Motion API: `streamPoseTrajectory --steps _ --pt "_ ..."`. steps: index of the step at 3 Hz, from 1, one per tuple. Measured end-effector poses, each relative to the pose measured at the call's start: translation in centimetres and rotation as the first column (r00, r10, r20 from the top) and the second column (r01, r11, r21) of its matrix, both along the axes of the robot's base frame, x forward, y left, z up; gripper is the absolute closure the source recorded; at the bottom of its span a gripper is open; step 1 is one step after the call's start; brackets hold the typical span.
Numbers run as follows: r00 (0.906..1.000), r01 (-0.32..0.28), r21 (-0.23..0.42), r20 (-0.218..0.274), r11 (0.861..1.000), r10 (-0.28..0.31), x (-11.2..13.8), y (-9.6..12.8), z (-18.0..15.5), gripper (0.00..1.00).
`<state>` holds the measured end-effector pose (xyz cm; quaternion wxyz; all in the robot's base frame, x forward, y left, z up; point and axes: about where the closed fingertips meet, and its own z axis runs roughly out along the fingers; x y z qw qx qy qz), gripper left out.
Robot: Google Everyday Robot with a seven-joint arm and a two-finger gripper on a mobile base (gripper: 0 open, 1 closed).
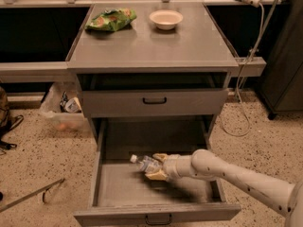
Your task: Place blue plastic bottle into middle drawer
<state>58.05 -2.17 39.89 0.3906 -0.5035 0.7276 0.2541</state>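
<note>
In the lower middle of the frame, the claw (155, 167) releases the bottle (142, 162), cap to the left, seemingly just above the floor of the open drawer (156, 216).

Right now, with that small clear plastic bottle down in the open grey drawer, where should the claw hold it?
Around the round body, coming from the right. The small clear plastic bottle lies with its white cap pointing left, so its wider middle faces the arm. The claw is there, inside the open grey metal drawer, a finger on either side.
</note>
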Motion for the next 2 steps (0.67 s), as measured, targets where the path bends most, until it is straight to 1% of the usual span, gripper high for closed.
streamPoseTrajectory --steps 1,2 --pt "1.0 0.0 0.0 0.0 1.0 0.0 0.0 0.0 0.0 0.0" --pt "1.0 0.0 0.0 0.0 1.0 0.0 0.0 0.0 0.0 0.0"
